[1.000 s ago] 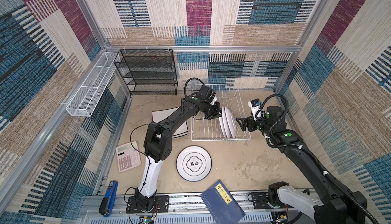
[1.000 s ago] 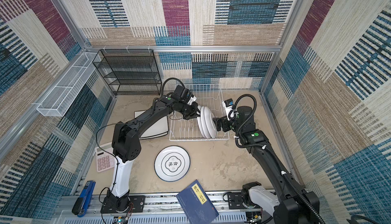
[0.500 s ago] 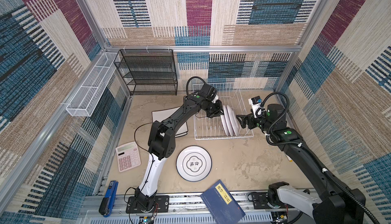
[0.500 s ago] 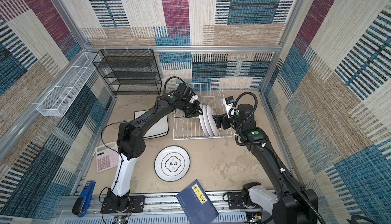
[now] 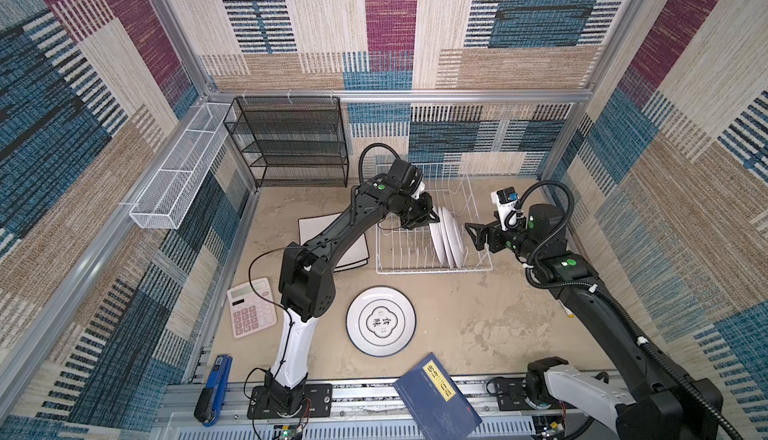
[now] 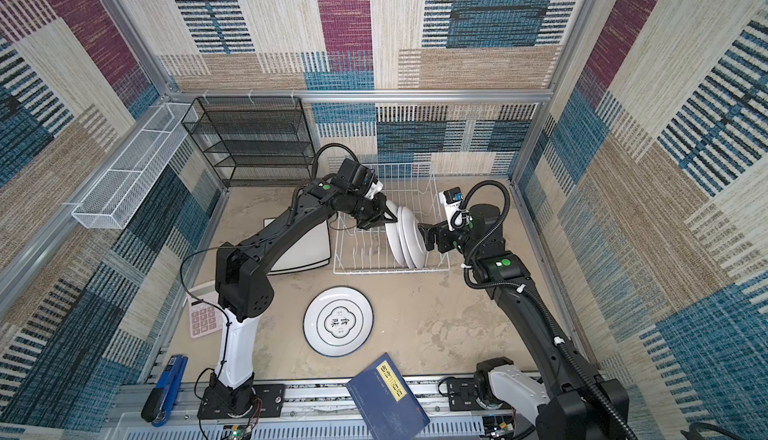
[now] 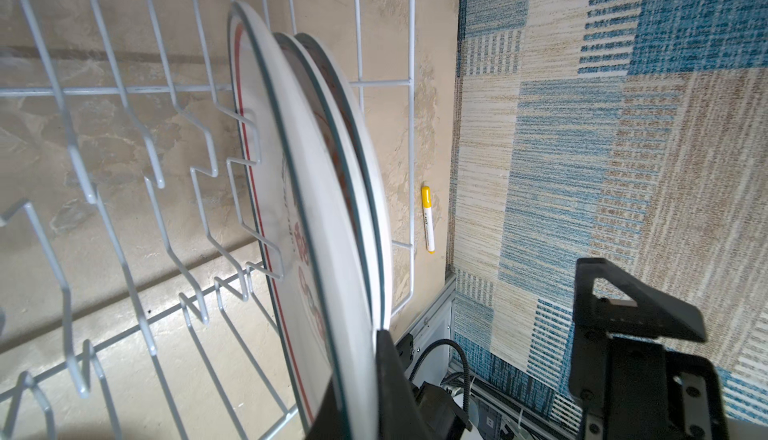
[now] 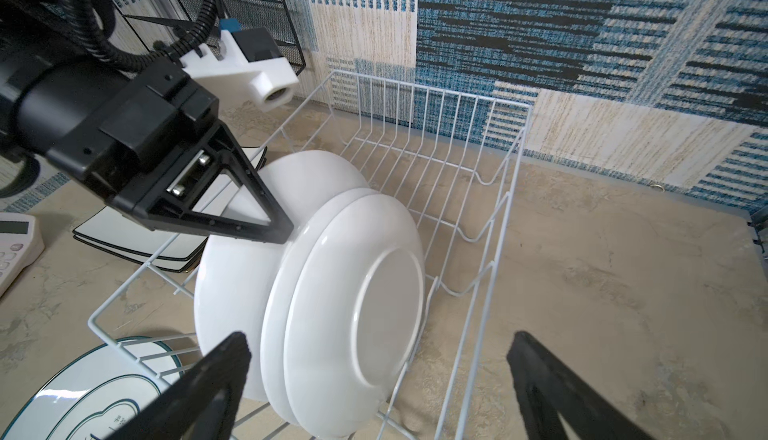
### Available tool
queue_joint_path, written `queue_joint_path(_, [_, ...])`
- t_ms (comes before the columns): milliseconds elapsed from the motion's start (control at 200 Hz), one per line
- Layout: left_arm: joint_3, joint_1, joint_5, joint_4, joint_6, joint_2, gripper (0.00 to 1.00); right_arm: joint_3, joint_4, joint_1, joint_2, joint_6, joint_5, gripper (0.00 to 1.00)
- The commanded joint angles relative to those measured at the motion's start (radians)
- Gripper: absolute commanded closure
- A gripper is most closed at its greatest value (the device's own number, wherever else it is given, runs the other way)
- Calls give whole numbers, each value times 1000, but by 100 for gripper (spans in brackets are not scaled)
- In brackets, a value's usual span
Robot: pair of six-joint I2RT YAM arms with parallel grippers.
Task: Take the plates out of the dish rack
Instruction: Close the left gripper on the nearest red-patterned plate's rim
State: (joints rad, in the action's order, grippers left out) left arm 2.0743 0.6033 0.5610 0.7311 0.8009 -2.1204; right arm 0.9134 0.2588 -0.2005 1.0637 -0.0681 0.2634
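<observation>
At the lower edge of the frame lies one blue book (image 5: 436, 400). Just above it, one round plate (image 5: 380, 321) lies flat on the worktop (image 5: 498, 326). In the centre stands one dish rack (image 5: 415, 270) with three round plates (image 5: 451, 238) upright in it, close together. The left gripper (image 5: 432, 220) has its jaws closed on the top rim of the leftmost plate (image 6: 391, 242). The hold is thin, so this plate may slip or swing when lifted, drag its neighbours, or catch the wires and pull the rack. The right gripper (image 5: 473, 236) hangs just beside the three, jaws wide open and empty. Left of the rack lie square plates (image 6: 307, 251), two as it seems. Behind, at the upper left, stands one black shelf (image 5: 291, 143).
</observation>
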Motion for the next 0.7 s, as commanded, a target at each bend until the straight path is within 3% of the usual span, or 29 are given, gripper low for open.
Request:
queue_joint_path(0, [-5,-2,-20,20,-28,29,100,4,-32,1,-17,20,5,1])
queue_joint_path(696, [-34,-6,-71,51,-60,161,100,24,-38,1,-39,59,17,1])
